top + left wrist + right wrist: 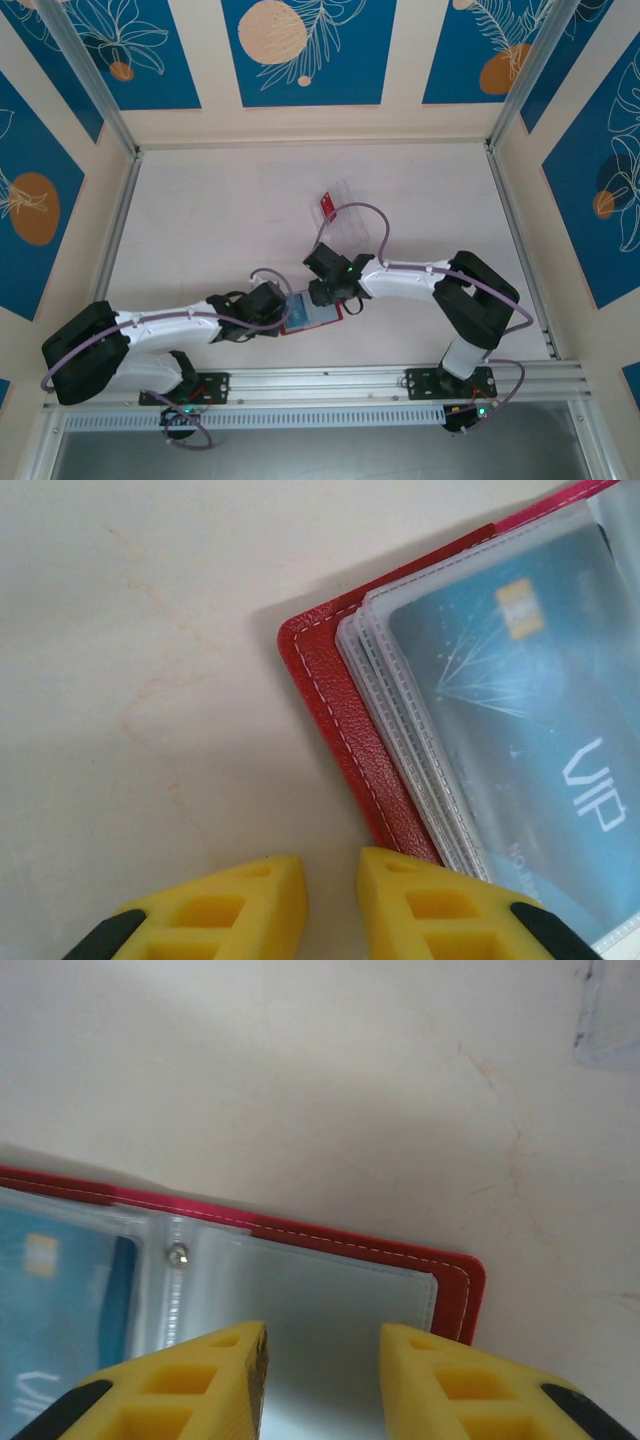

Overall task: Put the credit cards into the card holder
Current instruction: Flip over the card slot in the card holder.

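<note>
Top view: one card holder [312, 316] lies open on the table [200, 220], mid near edge, wedged between left gripper [283, 312] and right gripper [328, 296]. One clear tray [348, 215] sits behind it toward table centre, with one red card [327, 207] at its left end. The left, far and right parts of the table are bare.

Left wrist: left gripper [332, 900] has its jaws slightly apart with nothing between them, right finger [430, 905] over the card holder [330, 710] edge. One blue card [520, 730] is in a clear sleeve. Bare table to the left.

Right wrist: right gripper [322, 1380] has its jaws apart and empty above a clear sleeve of the card holder [380, 1245]. The blue card [60, 1290] is at the left, the clear tray [610, 1010] corner far right.
</note>
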Robot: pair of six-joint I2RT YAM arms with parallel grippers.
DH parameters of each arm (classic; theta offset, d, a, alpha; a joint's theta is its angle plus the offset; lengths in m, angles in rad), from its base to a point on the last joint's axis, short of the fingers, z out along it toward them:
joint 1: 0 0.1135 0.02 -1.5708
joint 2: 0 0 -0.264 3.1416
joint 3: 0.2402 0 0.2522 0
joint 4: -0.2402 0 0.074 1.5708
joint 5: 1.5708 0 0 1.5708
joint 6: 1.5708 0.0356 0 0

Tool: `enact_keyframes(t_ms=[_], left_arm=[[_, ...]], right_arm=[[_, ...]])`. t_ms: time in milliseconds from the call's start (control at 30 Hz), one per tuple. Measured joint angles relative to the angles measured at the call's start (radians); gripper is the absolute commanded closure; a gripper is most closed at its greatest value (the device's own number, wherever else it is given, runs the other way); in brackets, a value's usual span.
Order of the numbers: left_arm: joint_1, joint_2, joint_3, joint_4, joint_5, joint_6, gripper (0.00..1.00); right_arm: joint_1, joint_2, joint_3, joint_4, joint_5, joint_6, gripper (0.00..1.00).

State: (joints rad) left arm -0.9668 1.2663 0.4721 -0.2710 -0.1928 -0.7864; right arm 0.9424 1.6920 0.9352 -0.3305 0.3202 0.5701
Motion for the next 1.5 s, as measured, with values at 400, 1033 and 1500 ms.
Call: enact_keyframes(t_ms=[400,1033,1500], left_arm=[[0.000,-0.008,0.000,0.000,0.000,0.003,0.75],[0.000,0.026,0.034,-0.029,0.001,0.037,0.75],[0.000,0.044,0.041,-0.032,0.001,0.037,0.74]], right_arm=[[0.058,0.060,0.042,0.007,0.103,0.037,0.82],[0.091,0.004,0.058,-0.063,0.105,0.073,1.00],[0.091,0.000,0.023,0.192,-0.198,0.170,0.73]])
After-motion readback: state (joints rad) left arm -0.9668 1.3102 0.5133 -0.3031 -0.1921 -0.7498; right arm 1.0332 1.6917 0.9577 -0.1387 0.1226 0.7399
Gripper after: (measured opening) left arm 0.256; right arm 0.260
